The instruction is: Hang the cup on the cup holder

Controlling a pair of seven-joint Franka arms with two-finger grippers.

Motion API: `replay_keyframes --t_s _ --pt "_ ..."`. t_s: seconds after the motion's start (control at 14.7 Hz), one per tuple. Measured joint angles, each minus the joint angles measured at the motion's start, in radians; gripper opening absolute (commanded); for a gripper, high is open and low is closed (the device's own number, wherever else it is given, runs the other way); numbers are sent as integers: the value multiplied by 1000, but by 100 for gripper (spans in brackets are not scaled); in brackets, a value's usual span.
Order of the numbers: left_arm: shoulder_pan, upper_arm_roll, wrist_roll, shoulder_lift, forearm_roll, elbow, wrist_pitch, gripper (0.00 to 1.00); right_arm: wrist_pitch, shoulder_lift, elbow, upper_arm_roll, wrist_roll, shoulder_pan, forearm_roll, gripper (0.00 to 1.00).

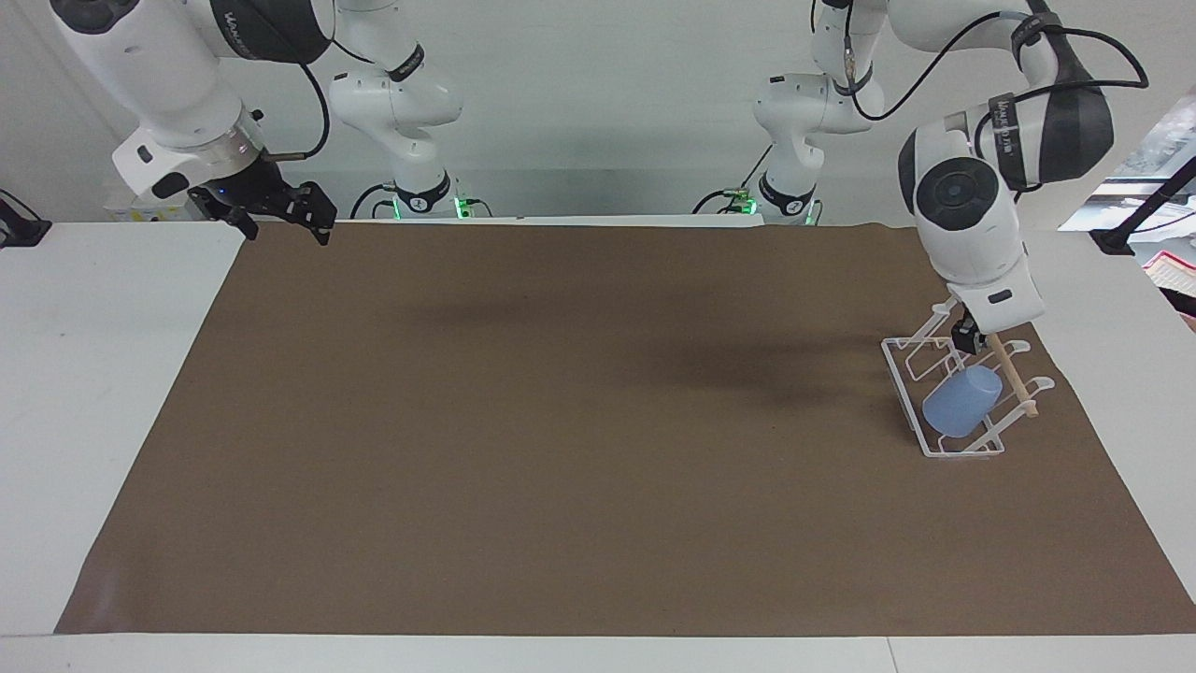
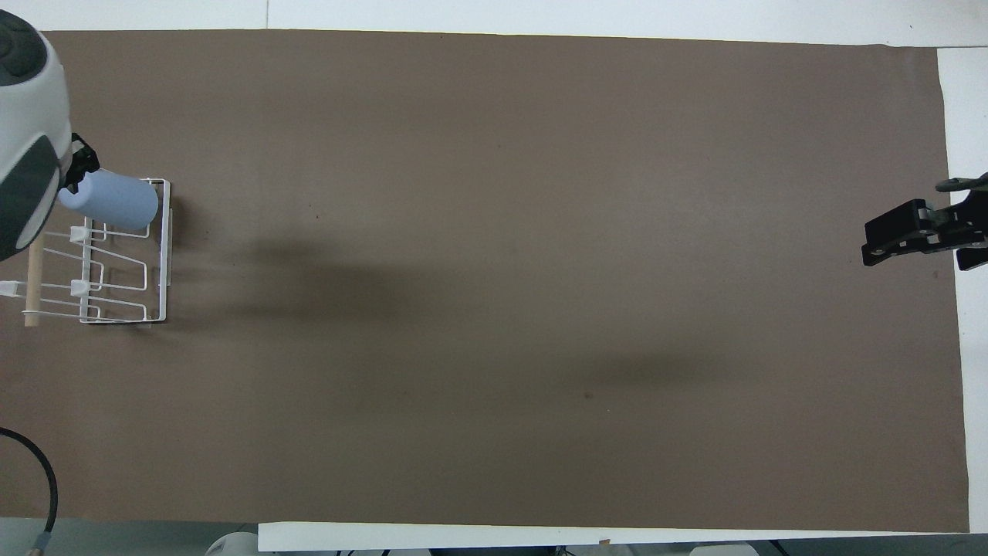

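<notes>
The light-blue cup (image 1: 961,400) hangs tilted on a slanted prong of the white wire cup holder (image 1: 902,379), at the end of the rack farther from the robots. It also shows in the overhead view (image 2: 112,202), on the cup holder (image 2: 162,262). My left gripper (image 1: 967,336) is raised over the rack's wooden dowel (image 1: 1014,383), apart from the cup and mostly hidden under its wrist; only a dark tip shows from above (image 2: 77,164). My right gripper (image 1: 288,232) waits open and empty over the brown mat's edge at the right arm's end (image 2: 903,232).
A brown mat (image 1: 561,421) covers most of the white table. The cup holder stands on it at the left arm's end. The left arm's cable (image 2: 38,479) hangs over the mat's corner nearest the robots.
</notes>
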Motion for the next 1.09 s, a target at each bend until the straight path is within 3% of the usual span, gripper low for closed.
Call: replay_keyframes --t_s 0.34,0.61,1.09 --pt "94 3 443 -117 -296 6 -30 100 0 0 0 0 0 0 0 100" --pt "135 5 740 -200 -450 8 -89 100 0 0 0 0 0 0 0 100" --pt "116 -20 816 -211 -515 43 -116 100 0 0 0 0 0 0 0 100"
